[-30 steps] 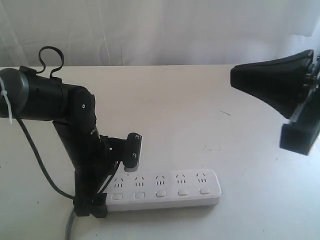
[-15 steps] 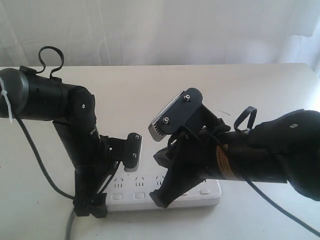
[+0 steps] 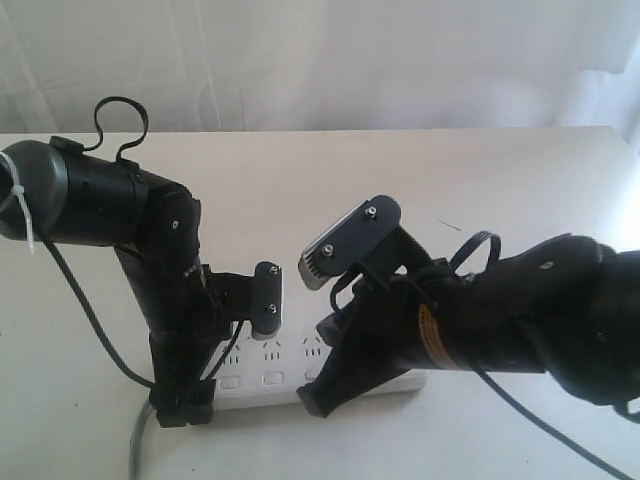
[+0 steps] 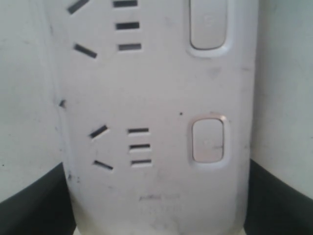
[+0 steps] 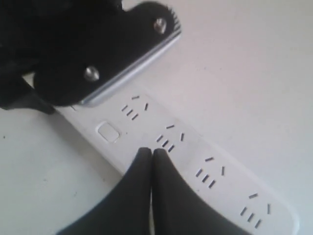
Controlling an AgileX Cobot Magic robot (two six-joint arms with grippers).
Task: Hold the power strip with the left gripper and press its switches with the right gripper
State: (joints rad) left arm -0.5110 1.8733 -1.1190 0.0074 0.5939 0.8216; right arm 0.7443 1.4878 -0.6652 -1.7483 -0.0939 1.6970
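The left pincer [image 3: 224, 372] clamps the power strip [image 3: 260, 392] at its cord end, one jaw against each long side, the strip flat on the surface [image 3: 500, 180]. Further right, the right pincer [image 5: 149, 152] is pinched closed and empty, tips over the strip just beside a switch [image 5: 108, 132]; its arm's yellow-orange label [image 3: 428, 335] is too small to read.

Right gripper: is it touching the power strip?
No. In the right wrist view the shut right gripper overlaps the power strip, but its tips are still above it.
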